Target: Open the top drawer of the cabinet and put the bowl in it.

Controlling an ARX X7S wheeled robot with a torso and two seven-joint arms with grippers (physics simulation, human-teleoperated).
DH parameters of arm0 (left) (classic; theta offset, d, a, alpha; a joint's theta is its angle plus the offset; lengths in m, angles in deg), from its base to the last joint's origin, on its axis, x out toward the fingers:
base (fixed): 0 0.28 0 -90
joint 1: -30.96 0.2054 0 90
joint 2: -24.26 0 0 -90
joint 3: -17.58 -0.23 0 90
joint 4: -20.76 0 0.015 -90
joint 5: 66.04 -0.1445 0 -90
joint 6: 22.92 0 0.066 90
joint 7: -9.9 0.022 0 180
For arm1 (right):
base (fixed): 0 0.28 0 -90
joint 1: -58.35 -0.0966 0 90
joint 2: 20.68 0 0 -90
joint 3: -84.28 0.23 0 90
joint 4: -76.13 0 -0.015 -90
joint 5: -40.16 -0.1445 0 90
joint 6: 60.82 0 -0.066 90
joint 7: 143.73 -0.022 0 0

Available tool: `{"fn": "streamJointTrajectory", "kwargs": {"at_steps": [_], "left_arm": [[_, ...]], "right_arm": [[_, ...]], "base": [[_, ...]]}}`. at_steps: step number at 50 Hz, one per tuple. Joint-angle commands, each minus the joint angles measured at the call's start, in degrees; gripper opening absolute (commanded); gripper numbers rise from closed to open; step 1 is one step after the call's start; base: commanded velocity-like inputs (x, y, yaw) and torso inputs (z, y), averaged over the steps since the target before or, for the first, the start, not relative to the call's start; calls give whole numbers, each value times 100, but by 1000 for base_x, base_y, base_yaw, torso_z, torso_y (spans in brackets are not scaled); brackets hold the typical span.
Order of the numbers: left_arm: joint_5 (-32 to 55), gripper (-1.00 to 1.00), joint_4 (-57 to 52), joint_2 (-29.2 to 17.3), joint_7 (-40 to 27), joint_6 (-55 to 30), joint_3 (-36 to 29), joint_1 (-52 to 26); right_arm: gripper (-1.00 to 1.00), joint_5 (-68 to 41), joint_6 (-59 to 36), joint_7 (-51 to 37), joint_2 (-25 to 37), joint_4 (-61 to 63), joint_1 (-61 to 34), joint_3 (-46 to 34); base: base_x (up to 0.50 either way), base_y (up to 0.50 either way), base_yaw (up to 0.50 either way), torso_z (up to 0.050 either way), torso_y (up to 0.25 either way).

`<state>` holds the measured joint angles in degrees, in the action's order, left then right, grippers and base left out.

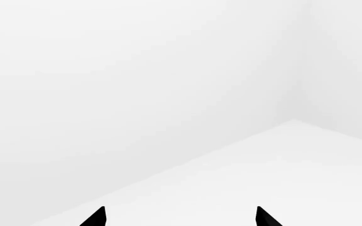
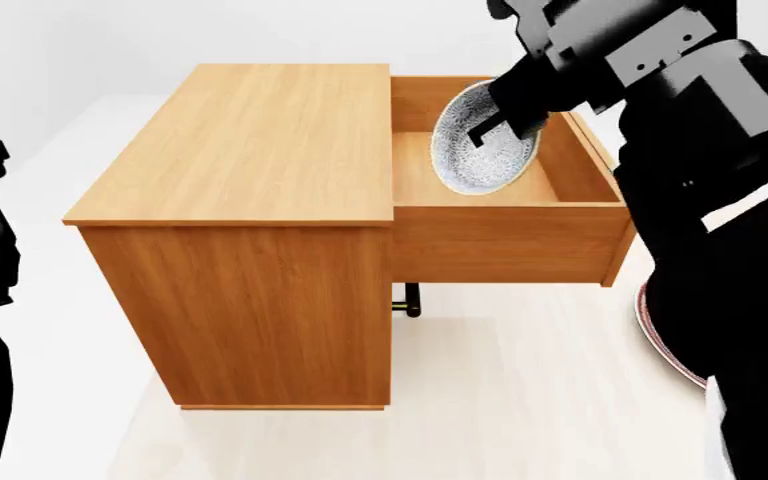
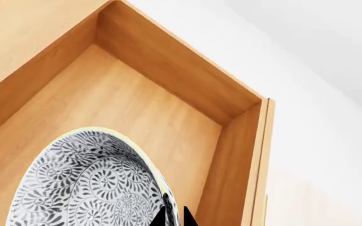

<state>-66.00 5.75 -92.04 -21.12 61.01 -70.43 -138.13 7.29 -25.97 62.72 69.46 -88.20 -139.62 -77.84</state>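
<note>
White floor (image 2: 518, 380) | cabinet (image 2: 264, 200) top drawer (image 2: 504, 240) pulled out | right gripper (image 2: 511, 115) grips tilted bowl (image 2: 484, 150) over it | left gripper (image 1: 179, 217) spread wide, empty

Orange-brown wood: the cabinet (image 2: 257, 200) and its top drawer (image 2: 504, 240). The bowl (image 2: 480, 150) is white with dense blue-grey swirls; the right tool (image 2: 511, 115) black.

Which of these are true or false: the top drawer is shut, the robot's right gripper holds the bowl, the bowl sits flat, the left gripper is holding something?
1. The top drawer is shut. False: it is pulled out of the cabinet.
2. The right gripper holds the bowl. True: it pinches the rim.
3. The bowl sits flat on the drawer floor. False: it is tilted on edge over the drawer.
4. The left gripper is holding something. False: open and empty.
</note>
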Motion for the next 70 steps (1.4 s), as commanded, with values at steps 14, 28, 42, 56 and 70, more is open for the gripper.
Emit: {"fn": "streamJointTrajectory", "kwargs": {"at_steps": [14, 28, 42, 56, 70], "left_arm": [[1, 100, 0, -9, 58, 42, 39, 17], [-1, 100, 0, -10, 75, 80, 64, 30], [-2, 100, 0, -13, 105, 130, 77, 59], [1, 100, 0, -11, 95, 166, 110, 71], [-2, 100, 0, -12, 122, 163, 121, 67]], "right_arm": [[-100, -1169, 376, -776, -14, -62, 246, -275], [-100, 349, 572, -936, -13, -65, 531, 1705], [-100, 1218, 303, -1001, -13, -65, 666, 3305], [-100, 1687, 84, -1075, -13, -65, 737, 3950], [-100, 2117, 46, -1221, -12, -66, 862, 4245]], "base": [[0, 0, 0, 0, 1], [0, 0, 0, 0, 0], [0, 0, 0, 0, 1], [0, 0, 0, 0, 0], [0, 0, 0, 0, 1]]}}
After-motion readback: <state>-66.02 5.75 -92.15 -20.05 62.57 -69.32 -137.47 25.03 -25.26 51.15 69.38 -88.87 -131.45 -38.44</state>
